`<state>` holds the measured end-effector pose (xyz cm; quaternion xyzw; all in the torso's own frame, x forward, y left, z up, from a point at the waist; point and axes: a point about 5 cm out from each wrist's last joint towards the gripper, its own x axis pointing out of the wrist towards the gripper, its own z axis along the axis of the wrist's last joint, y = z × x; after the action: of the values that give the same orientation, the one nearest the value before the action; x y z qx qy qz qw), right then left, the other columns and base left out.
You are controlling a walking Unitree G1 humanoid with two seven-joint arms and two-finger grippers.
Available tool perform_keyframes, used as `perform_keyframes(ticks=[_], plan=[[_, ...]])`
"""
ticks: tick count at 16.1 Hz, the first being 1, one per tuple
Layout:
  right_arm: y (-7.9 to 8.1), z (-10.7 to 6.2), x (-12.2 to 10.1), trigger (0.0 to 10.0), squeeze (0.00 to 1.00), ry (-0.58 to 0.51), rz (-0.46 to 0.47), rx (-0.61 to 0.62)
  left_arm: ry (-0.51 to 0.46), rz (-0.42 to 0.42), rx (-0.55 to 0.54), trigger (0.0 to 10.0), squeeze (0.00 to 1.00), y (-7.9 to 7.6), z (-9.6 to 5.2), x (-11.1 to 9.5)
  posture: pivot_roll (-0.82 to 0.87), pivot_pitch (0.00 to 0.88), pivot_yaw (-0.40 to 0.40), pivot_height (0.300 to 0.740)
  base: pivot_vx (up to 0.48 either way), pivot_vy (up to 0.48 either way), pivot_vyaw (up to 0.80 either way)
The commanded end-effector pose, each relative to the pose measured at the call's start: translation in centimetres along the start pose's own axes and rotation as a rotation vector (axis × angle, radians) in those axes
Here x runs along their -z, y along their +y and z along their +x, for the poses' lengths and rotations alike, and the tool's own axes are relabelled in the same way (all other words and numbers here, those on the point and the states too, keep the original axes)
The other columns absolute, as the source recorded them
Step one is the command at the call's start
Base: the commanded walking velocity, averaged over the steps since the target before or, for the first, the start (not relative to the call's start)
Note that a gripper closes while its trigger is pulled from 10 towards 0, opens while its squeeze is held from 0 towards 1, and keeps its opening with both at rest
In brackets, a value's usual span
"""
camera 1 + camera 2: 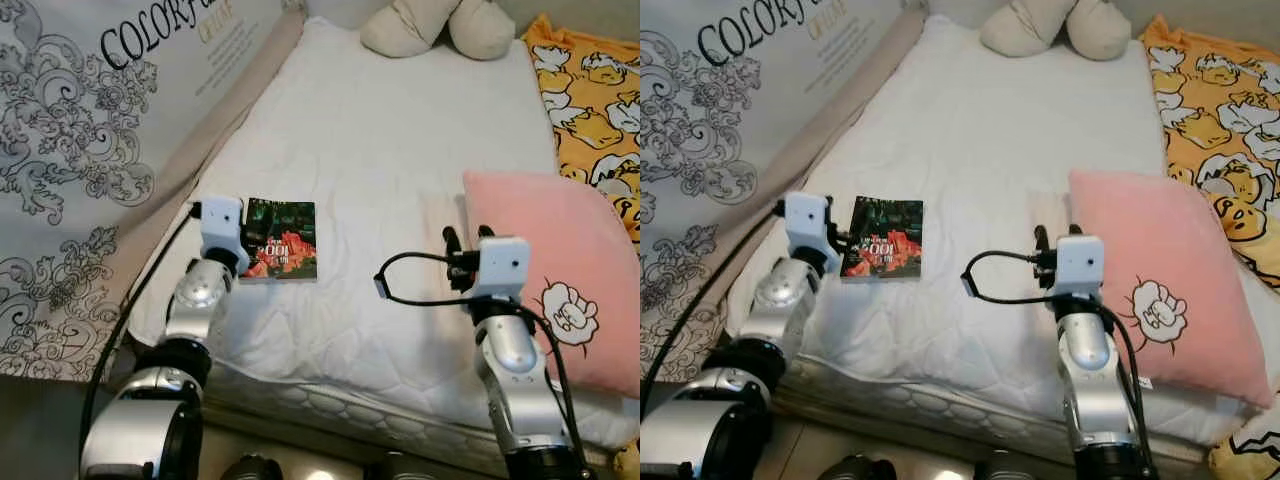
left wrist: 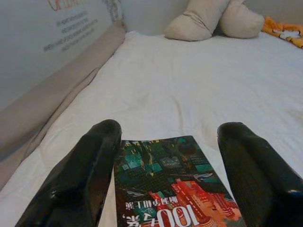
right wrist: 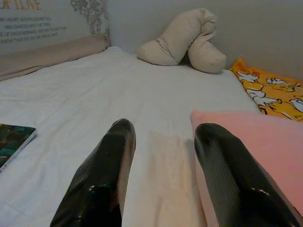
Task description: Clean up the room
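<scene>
Bedding dominates the scene: a white quilted mattress (image 1: pixel 380 150) is seen running away from the robot, its near edge overhanging the bed base. A broad stretch of bare sheet is left open through the middle and toward the far end. Along the robot's left side the mattress is bordered by a beige bolster strip and a wall panel (image 1: pixel 80 130) printed with grey scrollwork and lettering. On the right side an orange cartoon-print blanket (image 1: pixel 595 100) is laid against the mattress edge. At the far end a cream plush toy (image 1: pixel 440 25) is propped against the wall.

A pink pillow (image 1: pixel 550 270) with a small cartoon motif is set at the right near corner, its outer edge reaching the side of the mattress. A dark-covered book (image 1: pixel 281 240) with red artwork is laid flat near the left front corner, well apart from the pillow.

The left gripper (image 2: pixel 165 165) is held low over the book's near edge, its fingers (image 2: pixel 80 175) spread wide to either side of the cover. The right gripper (image 3: pixel 163 165) is held above bare sheet just beside the pillow's inner edge, its fingers (image 3: pixel 102 175) parted and nothing gripped between them
</scene>
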<state>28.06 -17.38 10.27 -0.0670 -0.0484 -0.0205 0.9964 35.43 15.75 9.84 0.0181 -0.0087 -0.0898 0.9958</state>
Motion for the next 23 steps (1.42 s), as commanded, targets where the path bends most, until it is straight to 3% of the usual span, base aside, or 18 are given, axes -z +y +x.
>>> perform_keyframes(ticks=[1,5,10,15,17,18,19,20,21,23], plan=[[0.4,0.0,0.3,10.0,1.00,-0.009,-0.002,0.010,-0.050,-0.026,0.032,10.0,1.00,-0.7,0.3,-0.8,-0.23,0.000,0.065,0.740,0.000,-0.454,0.00],[-0.2,1.1,-0.1,10.0,1.00,-0.048,-0.002,0.054,-0.106,-0.028,0.110,10.0,1.00,-2.7,0.6,-1.8,-0.24,0.000,0.064,0.740,0.000,-0.445,0.00],[-0.9,1.2,-0.6,10.0,1.00,-0.092,-0.033,0.096,-0.140,-0.017,0.207,10.0,1.00,-3.9,1.3,-3.0,-0.28,0.000,0.081,0.740,0.000,-0.438,0.00],[-1.4,0.6,-1.8,10.0,1.00,-0.174,-0.062,0.122,-0.201,-0.024,0.274,10.0,1.00,-4.0,1.4,-4.1,-0.30,0.000,0.104,0.740,0.000,-0.436,0.00],[-2.8,0.9,-2.3,10.0,1.00,-0.150,-0.075,0.176,-0.219,0.006,0.293,10.0,1.00,-3.7,2.0,-5.3,-0.30,0.000,0.107,0.740,0.000,-0.435,0.00],[-3.3,1.1,-1.6,10.0,0.71,-0.093,-0.039,0.172,-0.157,0.055,0.296,10.0,1.00,-3.9,2.5,-5.2,-0.31,0.000,0.108,0.740,0.000,0.000,0.00],[-4.1,1.5,-0.5,10.0,0.00,-0.008,0.039,0.178,-0.072,0.091,0.287,10.0,0.00,-3.9,3.1,-4.9,-0.31,0.000,0.109,0.740,0.000,0.000,0.00],[-5.2,2.1,1.3,10.0,0.00,0.120,0.165,0.200,0.047,0.074,0.264,10.0,0.00,-3.6,3.7,-4.3,-0.31,0.000,0.107,0.740,0.000,0.000,0.00],[-5.8,2.5,2.3,10.0,0.00,0.189,0.258,0.217,0.110,-0.059,0.160,10.0,0.00,-2.6,4.1,-4.2,-0.31,0.000,0.107,0.740,0.000,0.000,0.00],[-6.4,3.7,2.3,10.0,0.00,0.212,0.273,0.196,0.176,-0.136,0.109,10.0,0.00,-1.9,4.6,-4.5,-0.32,0.015,0.107,0.740,0.000,0.000,0.00]])
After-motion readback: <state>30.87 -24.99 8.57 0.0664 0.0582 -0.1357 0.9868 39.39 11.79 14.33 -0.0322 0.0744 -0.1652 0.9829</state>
